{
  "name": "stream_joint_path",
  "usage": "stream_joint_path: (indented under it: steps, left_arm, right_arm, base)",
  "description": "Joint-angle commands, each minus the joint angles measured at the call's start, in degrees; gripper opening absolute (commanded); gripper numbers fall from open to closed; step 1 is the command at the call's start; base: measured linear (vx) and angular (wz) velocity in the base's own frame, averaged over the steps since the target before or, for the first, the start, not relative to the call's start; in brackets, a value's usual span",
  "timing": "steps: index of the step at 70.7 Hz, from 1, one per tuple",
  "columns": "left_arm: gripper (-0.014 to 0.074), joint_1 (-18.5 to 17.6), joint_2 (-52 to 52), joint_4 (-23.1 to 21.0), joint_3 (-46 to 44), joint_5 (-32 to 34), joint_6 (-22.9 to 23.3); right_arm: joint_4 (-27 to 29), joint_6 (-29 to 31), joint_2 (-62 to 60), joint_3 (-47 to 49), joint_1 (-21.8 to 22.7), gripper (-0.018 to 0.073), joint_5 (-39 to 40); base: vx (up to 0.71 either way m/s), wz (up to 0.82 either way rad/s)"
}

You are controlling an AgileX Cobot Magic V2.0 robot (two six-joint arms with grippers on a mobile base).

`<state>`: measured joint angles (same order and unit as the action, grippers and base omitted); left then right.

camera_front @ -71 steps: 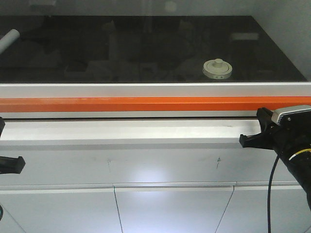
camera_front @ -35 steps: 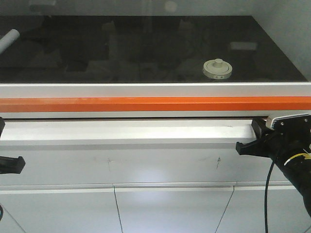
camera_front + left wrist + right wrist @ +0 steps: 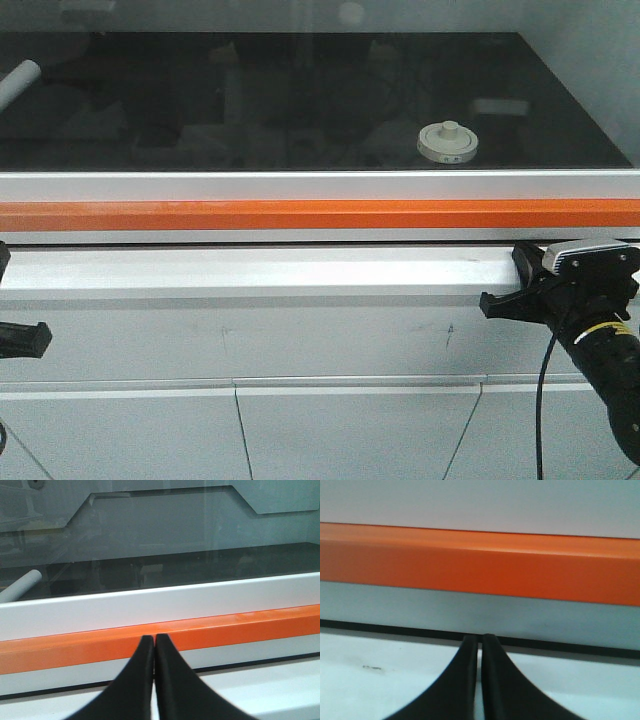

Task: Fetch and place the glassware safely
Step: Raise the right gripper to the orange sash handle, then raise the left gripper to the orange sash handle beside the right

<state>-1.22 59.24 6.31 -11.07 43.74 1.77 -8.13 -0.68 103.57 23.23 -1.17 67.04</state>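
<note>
My left pincer (image 3: 154, 639) and right pincer (image 3: 480, 638), both together, hang below the bar (image 3: 300, 214); the jar (image 3: 447, 141) stands on the desk (image 3: 250, 110) beyond it. Risk: a straight reach may strike the bar.

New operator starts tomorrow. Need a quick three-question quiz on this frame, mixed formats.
1. True or false: the right gripper is shut on the cream-lidded jar.
2. The jar stands on: A) the black worktop; B) the white ledge; C) the orange strip.
3. Fill in: the left gripper has its jaws ___.

Key: 1 false, it holds nothing and the jar stands far from it; 2 A; 3 shut.
</note>
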Motion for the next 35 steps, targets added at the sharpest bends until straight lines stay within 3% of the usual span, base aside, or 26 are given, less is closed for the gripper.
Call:
stream_joint_path:
  steps: [1, 35]
  left_arm:
    - [-0.0007, -0.3, -0.4, -0.4, -1.3, 4.9, 0.5]
    - [-0.0007, -0.3, -0.4, -0.4, -1.3, 4.9, 0.5]
  right_arm:
    - [1.8, 0.2, -0.9, 0.9, 0.3, -0.0001, 7.5]
    - [1.6, 0.2, -0.6, 6.7, 0.3, -0.0001, 4.1]
  base:
    - [0.00, 0.00]
    - [0.00, 0.00]
